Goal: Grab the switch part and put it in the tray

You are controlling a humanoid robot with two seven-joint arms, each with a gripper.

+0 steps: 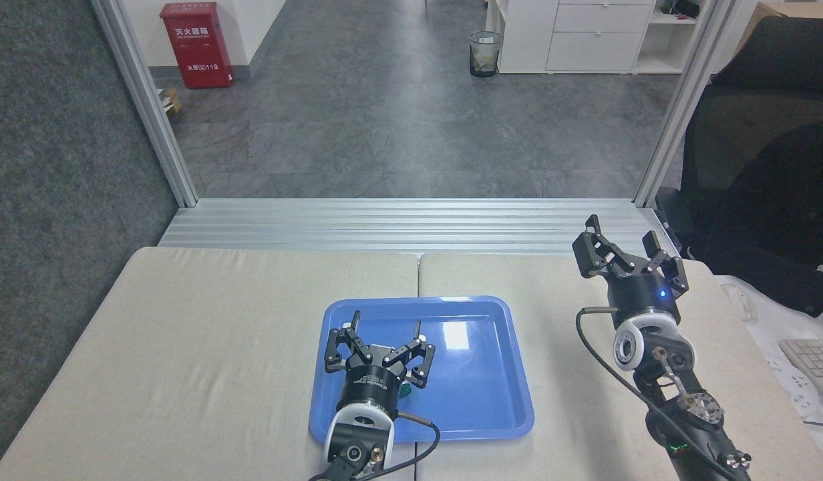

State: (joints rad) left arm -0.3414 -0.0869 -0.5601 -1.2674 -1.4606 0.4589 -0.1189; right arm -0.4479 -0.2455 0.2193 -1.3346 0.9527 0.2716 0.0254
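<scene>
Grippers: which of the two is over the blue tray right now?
The left gripper, fingers spread, hangs above the tray. The right gripper, also open, is off to the tray's right over the table.

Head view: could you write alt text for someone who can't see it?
A robot's left gripper hangs open over a blue tray on a beige table, with only a green sliver of the switch part showing beside its wrist. The right gripper, also open, is raised apart from the tray.

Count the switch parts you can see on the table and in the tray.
1. Only a sliver of a green switch part shows, in the blue tray, mostly hidden behind the open left gripper. More could be hidden under it; none shows on the table.
</scene>
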